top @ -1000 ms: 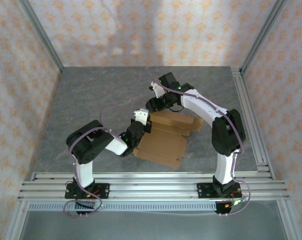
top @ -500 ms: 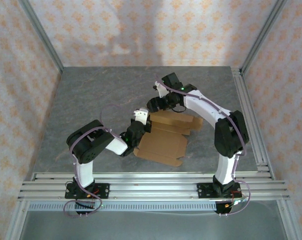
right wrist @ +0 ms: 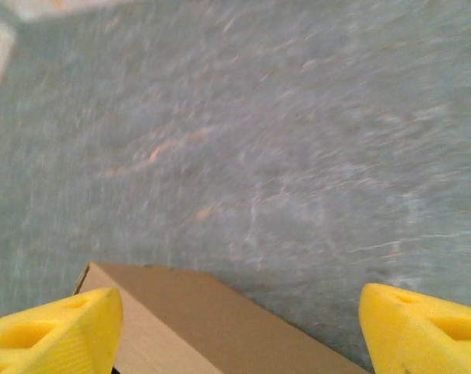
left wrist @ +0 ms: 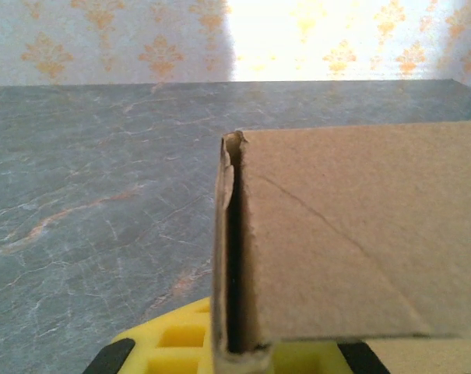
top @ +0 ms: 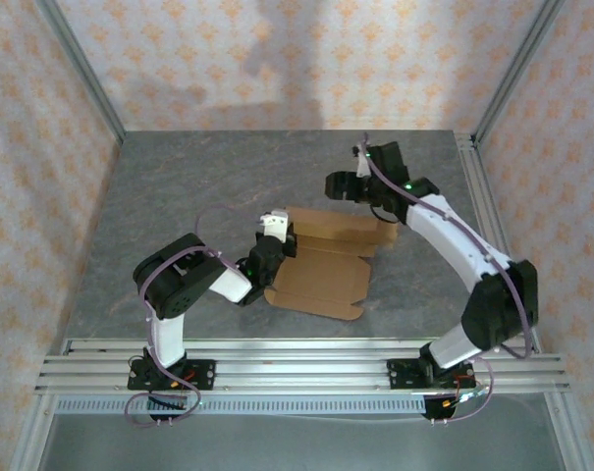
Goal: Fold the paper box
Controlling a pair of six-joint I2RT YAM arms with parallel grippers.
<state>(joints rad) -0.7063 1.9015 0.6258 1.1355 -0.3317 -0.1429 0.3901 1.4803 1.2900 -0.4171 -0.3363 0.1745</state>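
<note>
The box point(top: 321, 270) (one, partly folded) is borne by the one table point(top: 179, 186) beneath it; its left edge is pinched by the closed left gripper point(top: 280, 238); the right gripper point(top: 334, 186) is held wide open above its far edge; two grippers are counted; left unheld, the far flaps could spring back, or the pinched edge be crushed.

The left arm point(top: 228, 283) and right arm point(top: 454, 240) have white links, black joints, lilac cables point(top: 129, 409), yellow fingers point(right wrist: 56, 327).
</note>
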